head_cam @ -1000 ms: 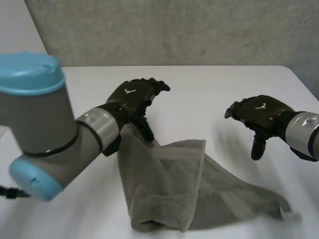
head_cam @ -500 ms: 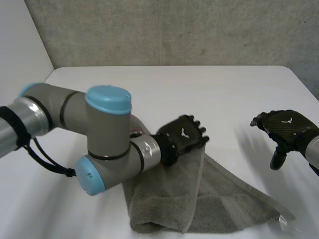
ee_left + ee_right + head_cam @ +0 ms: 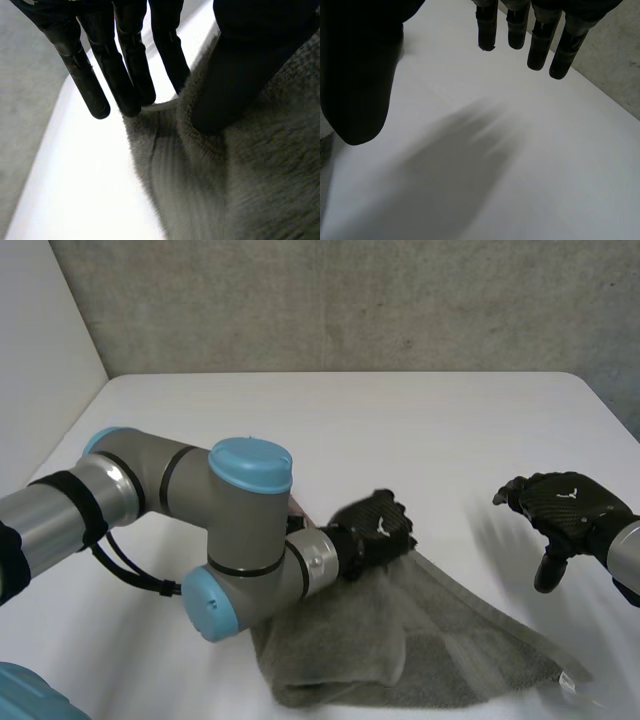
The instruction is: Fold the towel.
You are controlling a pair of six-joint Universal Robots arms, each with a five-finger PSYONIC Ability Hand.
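Towel: grey, on the near half of the white table. Its long axis runs roughly left to right across the head view. The left part is broad and lies doubled. The far edge slopes from the left hand toward the near right, so the cloth narrows to a point that aims at the table's near right corner. The grey left arm crosses over the towel's left end.

Left hand: down on the towel's far edge, about the middle of its length. Left wrist view: fingers straight and close together, tips at the cloth's edge. The thumb rests on top of the towel, with a raised ridge of cloth between thumb and fingers. Read as a pinch on that edge.

Right hand: above bare table to the right of the towel, apart from it. Right wrist view: fingers relaxed and slightly spread, thumb set wide, nothing held, white table beneath.
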